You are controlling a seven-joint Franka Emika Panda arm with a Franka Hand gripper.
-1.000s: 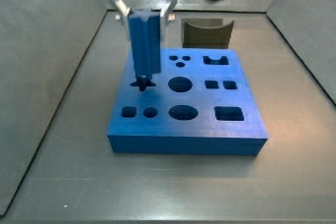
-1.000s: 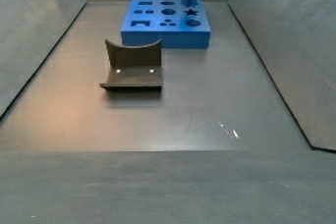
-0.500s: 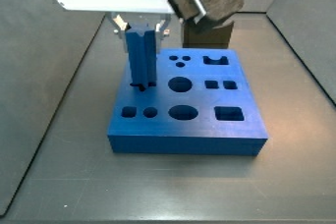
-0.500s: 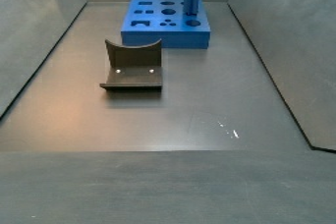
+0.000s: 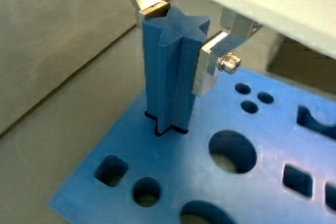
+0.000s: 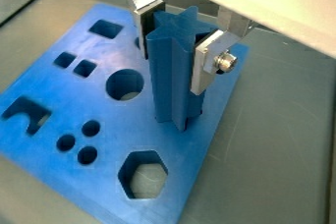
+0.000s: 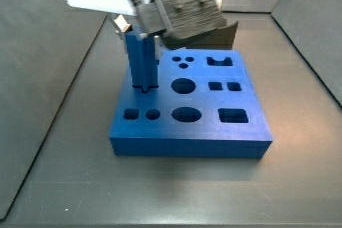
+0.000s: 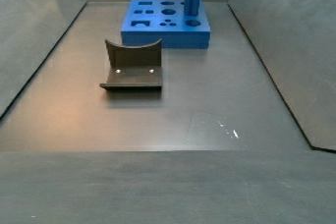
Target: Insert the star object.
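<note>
Upright star object (image 5: 168,81) between fingers (image 5: 210,59), on blue board (image 7: 201,122).

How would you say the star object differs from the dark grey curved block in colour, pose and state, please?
The star object is bright blue; the dark grey curved block is near black. The star object stands upright with its foot in the blue board, while the curved block lies on the floor, apart from the board. The gripper has its fingers at the star object's top; nothing touches the block.

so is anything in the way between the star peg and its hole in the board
Nothing visible. The star object, flanked by the gripper fingers, stands upright with its lower end already in the star-shaped hole of the blue board.
</note>
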